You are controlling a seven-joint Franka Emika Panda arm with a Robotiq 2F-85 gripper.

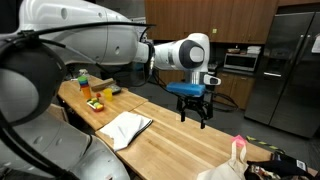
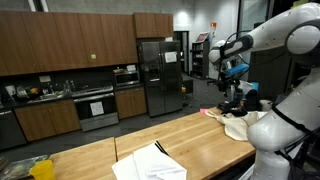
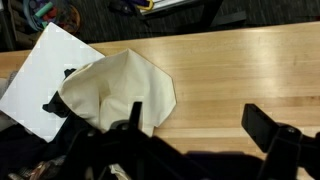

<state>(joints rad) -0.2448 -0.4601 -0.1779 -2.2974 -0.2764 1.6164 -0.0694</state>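
From the wrist view I see my gripper (image 3: 200, 132) spread wide, its two dark fingers (image 3: 268, 128) standing well apart along the bottom edge of the frame with nothing between them. The nearest thing is a crumpled cream cloth (image 3: 115, 90), lying centre-left in that view, partly on top of a white sheet (image 3: 35, 85) that runs off toward the upper left. One finger overlaps the cloth's lower edge in the picture, but I cannot tell from there whether it touches. In an exterior view the gripper (image 1: 193, 108) hangs in the air at mid-frame, clear above the wooden counter (image 1: 170, 142), with the cloth (image 1: 226, 164) heaped at the lower right. A folded white towel (image 1: 125, 128) lies on the counter left of centre, well apart from the gripper.
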